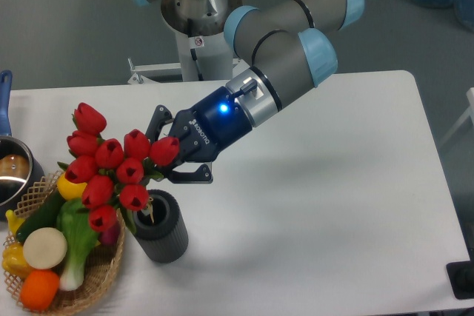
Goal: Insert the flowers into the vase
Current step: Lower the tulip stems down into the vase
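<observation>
The flowers [111, 168], a bunch of red tulip buds with green stems, lean to the left above the vase [161, 229]. The vase is a short dark grey ribbed cylinder near the table's front left. The lower stem ends reach into its round mouth. My gripper [166, 155] comes in from the right, just above the vase, and is shut on the flowers at the right side of the bunch. The buds hide where the fingers meet the stems.
A woven basket [104, 271] of toy vegetables touches the vase's left side, and some buds hang over it. A steel pot [10, 172] with a blue handle sits at the left edge. The robot base [196, 31] stands behind the table. A black object [463, 279] is at the lower right corner.
</observation>
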Controlling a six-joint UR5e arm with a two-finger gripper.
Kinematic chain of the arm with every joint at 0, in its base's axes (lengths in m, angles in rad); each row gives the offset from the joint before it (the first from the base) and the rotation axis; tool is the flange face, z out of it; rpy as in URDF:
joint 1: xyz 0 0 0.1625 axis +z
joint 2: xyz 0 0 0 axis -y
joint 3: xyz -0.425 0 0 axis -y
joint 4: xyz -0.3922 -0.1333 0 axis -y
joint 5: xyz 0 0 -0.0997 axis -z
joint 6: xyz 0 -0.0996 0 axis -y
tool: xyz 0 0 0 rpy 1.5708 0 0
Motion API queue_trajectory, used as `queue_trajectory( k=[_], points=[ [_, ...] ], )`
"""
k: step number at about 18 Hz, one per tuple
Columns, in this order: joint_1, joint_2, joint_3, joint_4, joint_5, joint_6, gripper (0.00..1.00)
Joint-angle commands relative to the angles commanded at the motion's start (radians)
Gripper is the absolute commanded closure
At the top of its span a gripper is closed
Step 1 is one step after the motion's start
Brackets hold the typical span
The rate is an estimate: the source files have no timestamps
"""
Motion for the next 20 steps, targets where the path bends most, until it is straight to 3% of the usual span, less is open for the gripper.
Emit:
queue_trajectory(
  k=[6,20],
  points=[
    [-0.003,-0.041,0.003,0.002,0.000,0.024,0.88],
    [-0.002,-0.064,-0.035,0.002,0.002,0.075,0.88]
  ],
)
